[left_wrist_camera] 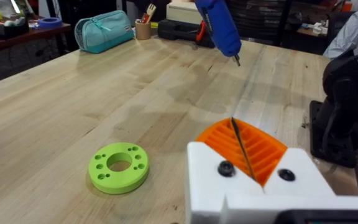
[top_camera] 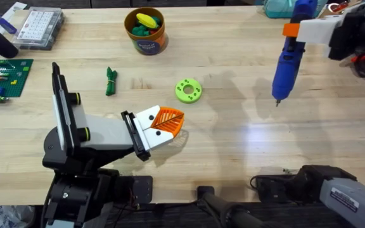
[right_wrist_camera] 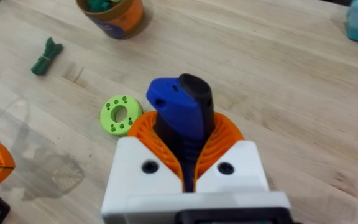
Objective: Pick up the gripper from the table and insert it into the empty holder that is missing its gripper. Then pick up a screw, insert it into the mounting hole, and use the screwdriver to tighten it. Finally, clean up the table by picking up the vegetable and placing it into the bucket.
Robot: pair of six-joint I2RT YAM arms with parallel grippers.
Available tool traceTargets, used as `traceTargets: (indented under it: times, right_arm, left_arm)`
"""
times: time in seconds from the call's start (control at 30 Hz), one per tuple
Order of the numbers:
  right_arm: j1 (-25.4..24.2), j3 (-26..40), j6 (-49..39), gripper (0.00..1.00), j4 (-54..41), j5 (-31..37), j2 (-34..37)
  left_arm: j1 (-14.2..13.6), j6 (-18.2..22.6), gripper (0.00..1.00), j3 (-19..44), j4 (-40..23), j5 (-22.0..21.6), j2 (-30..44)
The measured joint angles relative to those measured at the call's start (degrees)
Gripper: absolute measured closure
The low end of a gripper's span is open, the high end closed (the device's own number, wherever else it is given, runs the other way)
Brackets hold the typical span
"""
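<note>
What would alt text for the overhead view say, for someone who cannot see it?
A robot's right gripper holds a blue screwdriver above a wooden table, bit pointing down. At lower left, the left gripper shows white and orange fingers closed together. A lime-green ring, a dark green vegetable and an orange bucket sit behind.
</note>
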Motion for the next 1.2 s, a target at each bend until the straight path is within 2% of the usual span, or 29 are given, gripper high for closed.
traceTargets:
  times: [0.6,0.97,1.2]
  right_arm:
    - [0.13,-0.56,1.51,0.954,2.4,-1.03,0.77]
    - [0.7,-0.66,6.45,0.954,13.78,-11.98,-0.87]
    - [5.89,-0.66,10.97,0.954,19.26,-16.23,-1.01]
  left_arm:
    - [-0.01,0.01,0.986,0.0,-0.3,0.07,0.0]
    - [-0.01,0.01,0.986,0.0,-0.3,0.07,0.0]
    - [-0.01,0.01,0.986,0.0,-0.33,0.09,0.0]
